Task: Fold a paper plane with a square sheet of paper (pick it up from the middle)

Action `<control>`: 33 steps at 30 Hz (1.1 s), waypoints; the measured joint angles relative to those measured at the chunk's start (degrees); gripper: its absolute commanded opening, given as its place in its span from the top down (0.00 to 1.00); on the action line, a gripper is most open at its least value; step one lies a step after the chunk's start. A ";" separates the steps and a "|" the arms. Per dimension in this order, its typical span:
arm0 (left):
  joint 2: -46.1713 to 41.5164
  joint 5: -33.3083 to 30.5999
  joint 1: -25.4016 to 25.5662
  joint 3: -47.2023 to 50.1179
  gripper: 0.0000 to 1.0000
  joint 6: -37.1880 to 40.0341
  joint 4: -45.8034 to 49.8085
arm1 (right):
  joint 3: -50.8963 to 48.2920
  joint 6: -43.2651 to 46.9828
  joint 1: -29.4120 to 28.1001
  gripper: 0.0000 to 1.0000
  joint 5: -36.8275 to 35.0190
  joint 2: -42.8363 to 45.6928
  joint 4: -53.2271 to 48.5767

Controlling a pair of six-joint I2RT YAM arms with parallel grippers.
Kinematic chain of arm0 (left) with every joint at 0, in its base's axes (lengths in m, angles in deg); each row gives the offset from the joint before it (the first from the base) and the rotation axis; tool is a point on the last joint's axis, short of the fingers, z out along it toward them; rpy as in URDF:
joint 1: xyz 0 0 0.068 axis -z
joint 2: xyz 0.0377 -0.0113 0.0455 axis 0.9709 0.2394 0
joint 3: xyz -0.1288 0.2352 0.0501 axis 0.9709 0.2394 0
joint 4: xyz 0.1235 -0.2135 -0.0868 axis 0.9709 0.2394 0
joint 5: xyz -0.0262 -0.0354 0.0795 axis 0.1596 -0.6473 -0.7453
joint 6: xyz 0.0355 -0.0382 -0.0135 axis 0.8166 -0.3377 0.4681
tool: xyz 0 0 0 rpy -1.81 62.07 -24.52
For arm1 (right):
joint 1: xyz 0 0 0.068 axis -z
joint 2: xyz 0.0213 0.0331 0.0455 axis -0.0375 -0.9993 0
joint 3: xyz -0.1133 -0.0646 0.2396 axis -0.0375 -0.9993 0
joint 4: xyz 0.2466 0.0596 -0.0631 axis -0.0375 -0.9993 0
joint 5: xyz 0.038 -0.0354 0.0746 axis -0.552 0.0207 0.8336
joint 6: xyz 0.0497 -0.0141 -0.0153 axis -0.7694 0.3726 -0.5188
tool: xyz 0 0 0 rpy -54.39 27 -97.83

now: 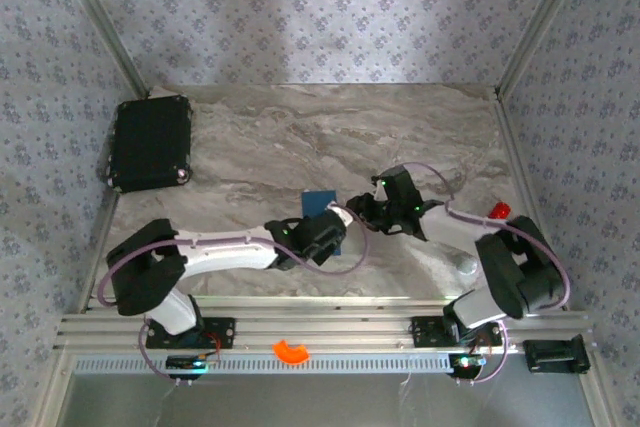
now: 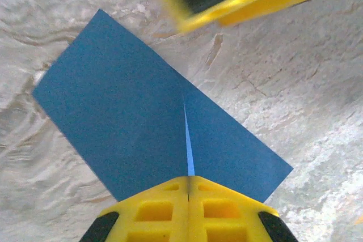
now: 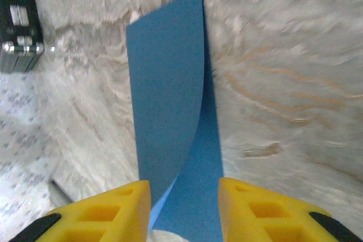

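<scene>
Left pincer (image 2: 188,181): clenched on the near edge of the square sheet of paper (image 2: 125,106).
Right pincer (image 3: 184,191): released, its fingers apart on either side of the paper's curled layer.
Paper: folded over, on the counter (image 2: 306,106) between both arms.

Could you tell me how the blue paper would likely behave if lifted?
Probably floppy: the blue paper bows upward near the open right hand. Likely light and easily creased: the shut left hand pinches a thin raised edge.

Lab test booth; aluminium frame (image 1: 330,325), wallpapered walls (image 1: 300,7), marble-look tabletop (image 1: 300,132)
</scene>
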 measured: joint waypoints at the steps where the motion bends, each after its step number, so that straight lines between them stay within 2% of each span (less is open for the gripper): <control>1: -0.68 2.97 -1.81 0.61 1.00 -1.07 -0.68 | -0.98 0.35 0.09 0.60 -1.68 1.97 -0.57; 7: -1.75 19.28 -11.30 2.75 0.99 -6.99 -3.41 | -7.45 1.01 0.28 0.63 -8.13 10.45 -1.49; 14: -1.73 30.93 -13.86 2.82 0.99 -12.15 -7.63 | -9.55 -0.04 2.43 0.77 -4.79 11.15 -1.18; 21: -1.68 34.56 -14.38 2.82 0.99 -15.91 -10.47 | -9.64 -1.68 0.33 0.88 -1.95 9.88 1.46; 33: -1.68 34.40 -14.36 2.82 1.00 -17.35 -10.47 | -8.28 -2.78 -7.45 0.95 -0.37 1.22 6.54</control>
